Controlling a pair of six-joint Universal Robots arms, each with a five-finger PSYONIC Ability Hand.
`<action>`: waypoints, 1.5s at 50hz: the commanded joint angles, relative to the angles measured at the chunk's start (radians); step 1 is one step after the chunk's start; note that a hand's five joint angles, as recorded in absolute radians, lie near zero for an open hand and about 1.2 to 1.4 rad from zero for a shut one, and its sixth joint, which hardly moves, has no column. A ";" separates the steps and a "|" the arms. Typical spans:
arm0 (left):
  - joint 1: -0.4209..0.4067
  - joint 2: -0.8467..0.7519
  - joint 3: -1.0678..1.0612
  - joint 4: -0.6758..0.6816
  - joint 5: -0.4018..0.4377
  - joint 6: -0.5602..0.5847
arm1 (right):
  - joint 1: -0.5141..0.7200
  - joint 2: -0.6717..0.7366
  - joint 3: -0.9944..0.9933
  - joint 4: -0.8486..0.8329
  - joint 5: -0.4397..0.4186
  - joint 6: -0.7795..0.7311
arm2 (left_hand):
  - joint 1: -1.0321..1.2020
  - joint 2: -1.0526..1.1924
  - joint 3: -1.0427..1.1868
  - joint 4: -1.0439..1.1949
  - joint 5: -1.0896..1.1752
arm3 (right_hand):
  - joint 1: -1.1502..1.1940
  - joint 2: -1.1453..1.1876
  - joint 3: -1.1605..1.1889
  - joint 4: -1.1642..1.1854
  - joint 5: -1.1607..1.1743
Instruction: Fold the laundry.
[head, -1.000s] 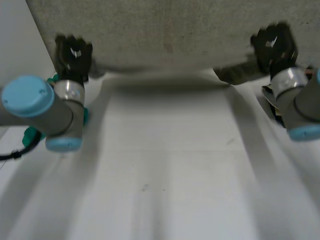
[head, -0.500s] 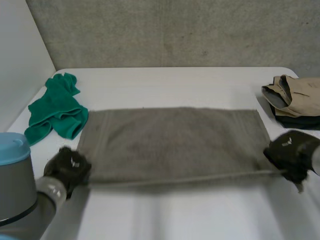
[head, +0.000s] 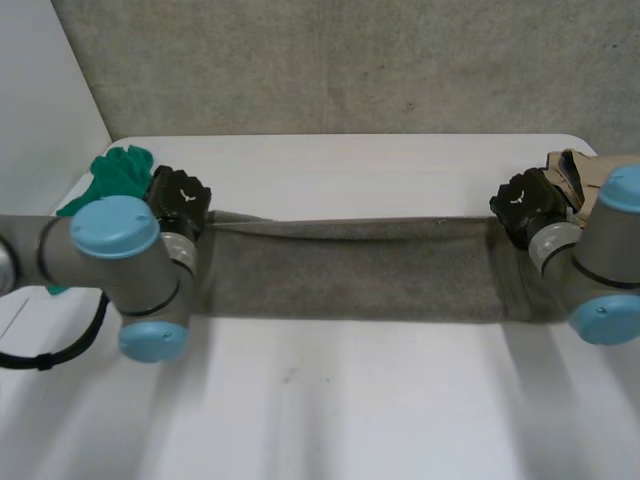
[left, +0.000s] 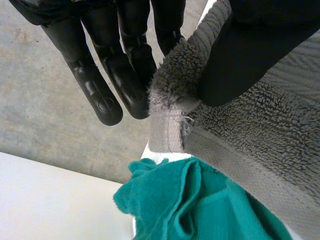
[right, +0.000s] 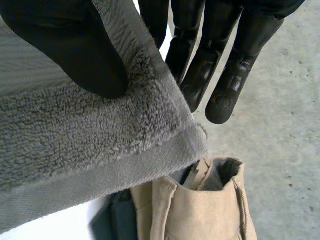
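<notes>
Pinching the grey towel at both ends of its far edge.

Left side: gripping the corner nearest the green cloth with the left hand. Clamping the hemmed corner between the thumb and the fingers, as seen in the left wrist view.

Right side: gripping the opposite corner with the right hand. Pressing the terry pile between the thumb and the fingers, as seen in the right wrist view.

Holding the far edge nearly straight and slightly raised between the two hands. Lying across the middle of the white table as a long band, running from one hand to the other, near edge resting flat on the surface.

Lying bunched at the table's far left corner, just beyond the left hand: the green cloth.

Sitting at the table's right edge, just beside the right hand: a folded beige garment, stacked on a dark garment.
</notes>
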 joint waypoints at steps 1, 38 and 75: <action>-0.018 -0.141 0.133 0.027 0.002 0.000 | 0.003 0.146 -0.105 -0.102 0.044 -0.010 | -0.839 -0.904 -0.901 -0.910 -0.849 | -0.820 -1.001 -1.007 -1.013 -0.999; -0.064 0.199 -0.286 0.073 0.005 -0.166 | -0.196 -0.142 0.327 0.084 -0.118 0.356 | -0.956 -1.021 -1.018 -1.027 -0.966 | 0.402 0.220 0.215 0.208 0.223; -0.006 0.416 -0.391 0.059 0.047 -0.221 | 0.324 -0.229 0.167 -0.171 -0.296 0.211 | -0.956 -1.021 -1.018 -1.027 -0.966 | 0.402 0.220 0.215 0.208 0.223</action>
